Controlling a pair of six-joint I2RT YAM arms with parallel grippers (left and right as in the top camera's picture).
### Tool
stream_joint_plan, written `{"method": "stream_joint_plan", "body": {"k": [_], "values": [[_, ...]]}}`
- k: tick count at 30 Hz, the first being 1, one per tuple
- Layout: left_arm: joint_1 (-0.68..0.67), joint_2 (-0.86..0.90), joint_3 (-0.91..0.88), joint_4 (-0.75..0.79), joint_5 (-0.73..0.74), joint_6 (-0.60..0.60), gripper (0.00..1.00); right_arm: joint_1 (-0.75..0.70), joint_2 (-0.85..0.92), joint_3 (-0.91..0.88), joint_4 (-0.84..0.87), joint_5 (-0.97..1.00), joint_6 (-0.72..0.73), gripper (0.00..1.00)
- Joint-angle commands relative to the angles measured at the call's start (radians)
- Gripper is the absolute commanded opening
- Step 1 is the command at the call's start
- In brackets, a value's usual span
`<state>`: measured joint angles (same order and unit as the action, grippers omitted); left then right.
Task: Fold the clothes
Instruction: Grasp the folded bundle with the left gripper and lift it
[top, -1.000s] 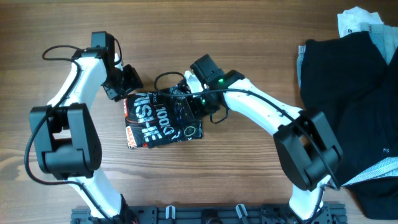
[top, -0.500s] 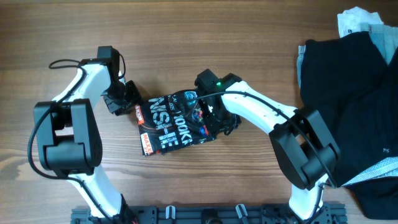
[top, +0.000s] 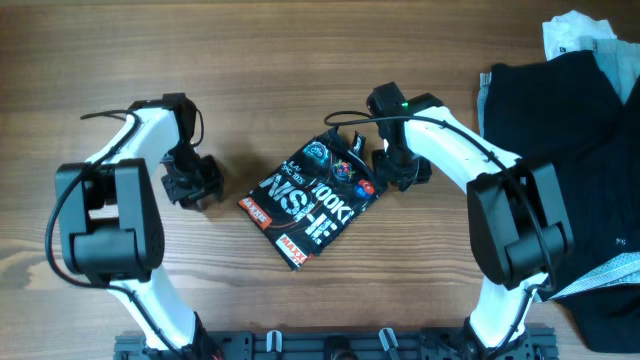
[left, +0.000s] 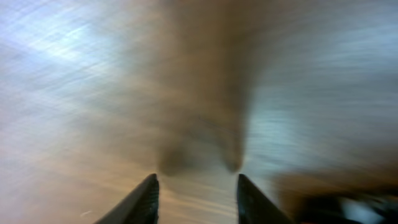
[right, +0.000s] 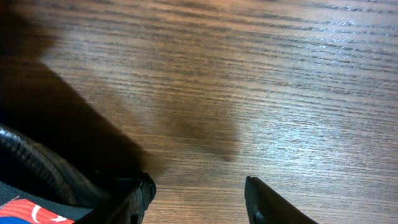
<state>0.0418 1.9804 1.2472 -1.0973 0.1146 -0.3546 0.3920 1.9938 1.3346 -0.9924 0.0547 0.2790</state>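
Note:
The black T-shirt (top: 312, 198) lies folded into a small tilted rectangle in the middle of the table, white "100K" lettering and colour patches facing up. My left gripper (top: 193, 185) is open and empty over bare wood to the shirt's left; its wrist view (left: 196, 186) is blurred. My right gripper (top: 398, 168) is open and empty just right of the shirt's upper right corner. In the right wrist view (right: 196, 196) a patch of the shirt (right: 28, 211) shows at the lower left.
A heap of dark and light clothes (top: 560, 150) fills the table's right side. A white garment (top: 572, 35) lies at the top right corner. A black rail (top: 330, 345) runs along the front edge.
The folded shirt slid right and turned counter-clockwise. My right gripper moved off its top to its right side. My left gripper drew away toward the front and down.

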Motion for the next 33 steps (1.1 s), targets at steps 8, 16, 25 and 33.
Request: {"method": "stream_joint_plan", "body": {"k": [8, 16, 25, 33], "values": [[-0.061, -0.114, -0.002, 0.35, 0.547, 0.453, 0.75, 0.002, -0.166, 0.034, -0.042, -0.011, 0.002, 0.61], [-0.25, -0.025, -0.002, 0.6, 0.455, 0.452, 0.83, 0.002, -0.364, 0.034, -0.119, -0.011, 0.001, 0.72], [-0.341, 0.121, -0.002, 0.5, 0.5, 0.465, 0.45, 0.002, -0.365, 0.034, -0.146, -0.011, 0.011, 0.72], [-0.327, 0.126, 0.006, 0.513, 0.372, 0.473, 0.04, 0.002, -0.365, 0.034, -0.154, -0.01, 0.011, 0.72]]}}
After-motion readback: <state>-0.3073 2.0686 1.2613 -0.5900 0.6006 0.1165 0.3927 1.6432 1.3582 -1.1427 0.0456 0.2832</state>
